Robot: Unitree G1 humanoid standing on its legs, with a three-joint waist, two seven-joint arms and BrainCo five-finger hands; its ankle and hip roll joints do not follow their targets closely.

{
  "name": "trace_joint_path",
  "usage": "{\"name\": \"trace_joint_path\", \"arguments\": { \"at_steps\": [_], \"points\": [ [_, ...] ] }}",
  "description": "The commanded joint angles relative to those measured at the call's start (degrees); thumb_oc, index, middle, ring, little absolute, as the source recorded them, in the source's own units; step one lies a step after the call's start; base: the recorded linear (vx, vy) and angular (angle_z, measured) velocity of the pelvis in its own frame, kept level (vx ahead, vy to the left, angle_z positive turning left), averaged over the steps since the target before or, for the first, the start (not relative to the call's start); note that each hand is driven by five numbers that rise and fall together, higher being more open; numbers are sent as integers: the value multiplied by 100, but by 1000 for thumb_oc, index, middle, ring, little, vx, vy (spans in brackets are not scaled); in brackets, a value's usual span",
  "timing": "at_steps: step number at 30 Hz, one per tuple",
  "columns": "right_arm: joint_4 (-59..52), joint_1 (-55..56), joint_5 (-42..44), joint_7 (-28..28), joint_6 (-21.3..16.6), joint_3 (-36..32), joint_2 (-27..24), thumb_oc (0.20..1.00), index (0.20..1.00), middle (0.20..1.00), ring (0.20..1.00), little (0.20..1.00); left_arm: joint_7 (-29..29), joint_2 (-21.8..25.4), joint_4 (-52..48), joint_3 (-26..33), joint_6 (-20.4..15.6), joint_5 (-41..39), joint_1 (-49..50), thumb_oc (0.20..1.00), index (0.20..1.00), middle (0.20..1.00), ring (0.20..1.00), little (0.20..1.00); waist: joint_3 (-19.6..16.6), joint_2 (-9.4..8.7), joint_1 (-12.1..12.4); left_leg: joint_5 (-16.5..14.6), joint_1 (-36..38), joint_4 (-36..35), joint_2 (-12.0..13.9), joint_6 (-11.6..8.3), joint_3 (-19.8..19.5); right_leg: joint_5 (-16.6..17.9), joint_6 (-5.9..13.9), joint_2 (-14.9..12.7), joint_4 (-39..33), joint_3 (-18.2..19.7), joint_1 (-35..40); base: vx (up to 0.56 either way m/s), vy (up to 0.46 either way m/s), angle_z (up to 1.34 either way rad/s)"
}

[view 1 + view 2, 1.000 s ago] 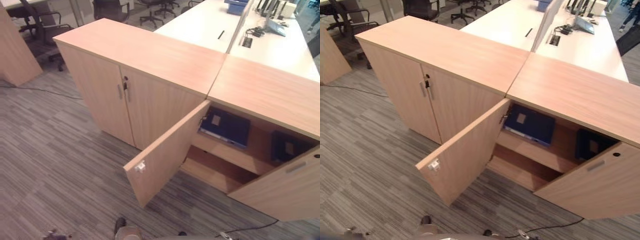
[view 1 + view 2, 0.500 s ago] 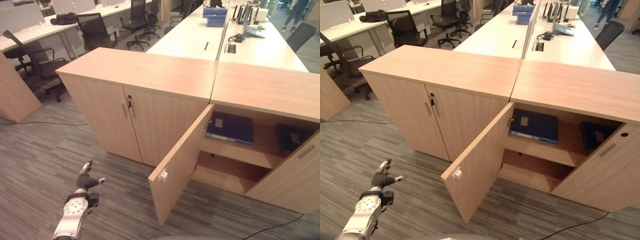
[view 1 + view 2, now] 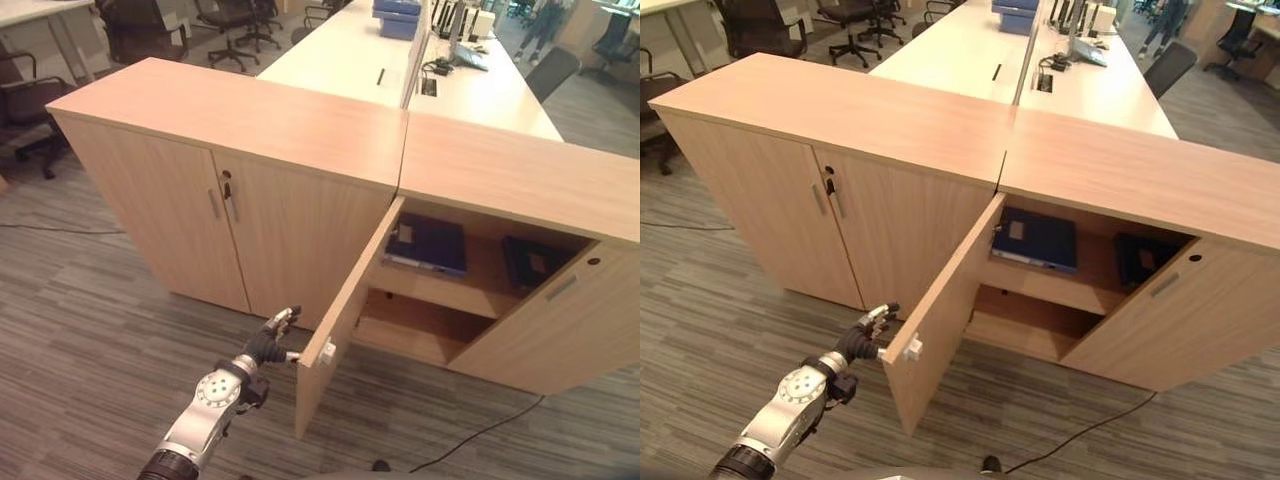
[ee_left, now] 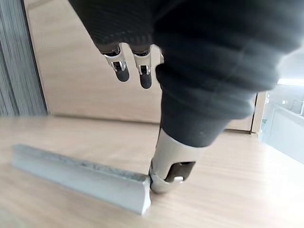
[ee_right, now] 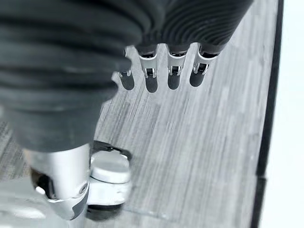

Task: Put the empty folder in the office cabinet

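The office cabinet (image 3: pixel 500 170) stands with only its left door swung out. A blue folder (image 3: pixel 428 243) lies flat on its upper shelf, and a darker folder (image 3: pixel 530 262) stands further right on the same shelf. My left hand (image 3: pixel 268 340) reaches the outer face of the left door (image 3: pixel 350 300), by its silver handle (image 3: pixel 327 351). In the left wrist view its thumb (image 4: pixel 173 166) touches the end of the handle (image 4: pixel 80 178), while the fingers (image 4: pixel 133 71) stay straight and off the wood. My right hand (image 5: pixel 156 76) hangs above the carpet with relaxed fingers, holding nothing.
A second cabinet (image 3: pixel 200 190) with closed doors adjoins on the left. The right door (image 3: pixel 550 320) is closed. White desks (image 3: pixel 350 50) with chairs (image 3: pixel 225 15) and a blue box (image 3: pixel 398 10) lie behind. The lower shelf (image 3: pixel 410 335) is bare.
The camera has shifted. My left hand has come from the lower left across the carpet up to the open left door's handle. The folders have not moved.
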Motion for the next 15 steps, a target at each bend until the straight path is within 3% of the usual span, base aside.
{"name": "trace_joint_path", "arguments": {
  "at_steps": [1, 9, 15],
  "points": [
    [92, -343, -154, 58, 92, 147, -20, 1000, 1000, 1000, 1000, 1000, -399, -33, -457, -178, 10, -143, -17, 1000, 1000, 1000, 1000, 1000, 101, 243, 91, -541, -211, 71, -215, 507, -327, -34, 219, -29, -1, -110, -204, -81, 46, -21],
    [-115, -477, -169, 14, 4, 501, 38, 1000, 1000, 1000, 1000, 1000, -886, 286, -1252, -1143, 15, -146, -587, 1000, 1000, 1000, 1000, 1000, 88, 218, -129, -677, -27, 71, -155, 520, 31, -40, 220, 63, -1, 120, -310, -15, 4, -26],
    [-219, -577, -78, -24, -38, 617, -51, 1000, 1000, 1000, 1000, 1000, -767, 74, -1259, -1645, -70, -405, -1322, 1000, 1000, 1000, 1000, 1000, 6, 197, -287, -688, 115, 71, -64, 476, 156, -127, 161, 157, -1, 231, -280, 25, -54, -17]
  ]
}}
